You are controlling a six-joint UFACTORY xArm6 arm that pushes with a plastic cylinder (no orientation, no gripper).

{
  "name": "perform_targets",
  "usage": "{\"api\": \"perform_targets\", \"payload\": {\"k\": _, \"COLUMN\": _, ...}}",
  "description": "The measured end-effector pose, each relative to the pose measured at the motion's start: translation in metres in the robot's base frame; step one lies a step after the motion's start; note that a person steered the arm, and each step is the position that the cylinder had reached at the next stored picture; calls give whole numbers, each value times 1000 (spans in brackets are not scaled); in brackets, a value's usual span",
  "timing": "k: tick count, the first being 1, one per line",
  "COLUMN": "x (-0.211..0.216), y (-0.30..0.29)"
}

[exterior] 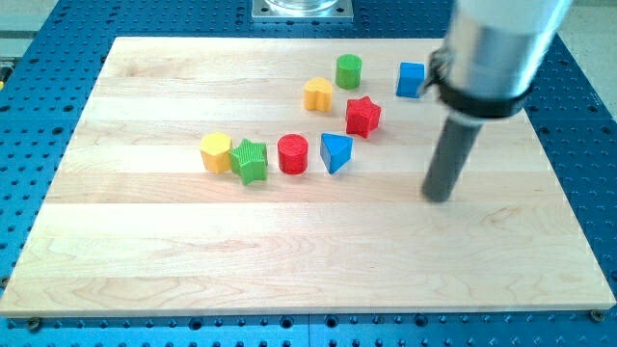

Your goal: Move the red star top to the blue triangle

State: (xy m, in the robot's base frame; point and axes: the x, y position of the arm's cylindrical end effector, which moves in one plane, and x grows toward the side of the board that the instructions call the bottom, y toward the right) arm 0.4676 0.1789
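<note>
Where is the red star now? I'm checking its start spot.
The red star sits right of the view's centre, just above the blue triangle, below the green cylinder.

Eight blocks sit on the wooden board. Two are red, two yellow, two green and two blue. One rod stands over it.
</note>
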Motion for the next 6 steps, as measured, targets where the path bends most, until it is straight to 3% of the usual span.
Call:
{"api": "perform_targets", "payload": {"k": 1, "x": -76, "y": 45}}
{"api": "perform_targets", "payload": {"k": 2, "x": -106, "y": 24}}
{"api": "perform_targets", "payload": {"k": 5, "x": -89, "y": -96}}
{"api": "perform_targets", "payload": {"k": 6, "x": -88, "y": -91}}
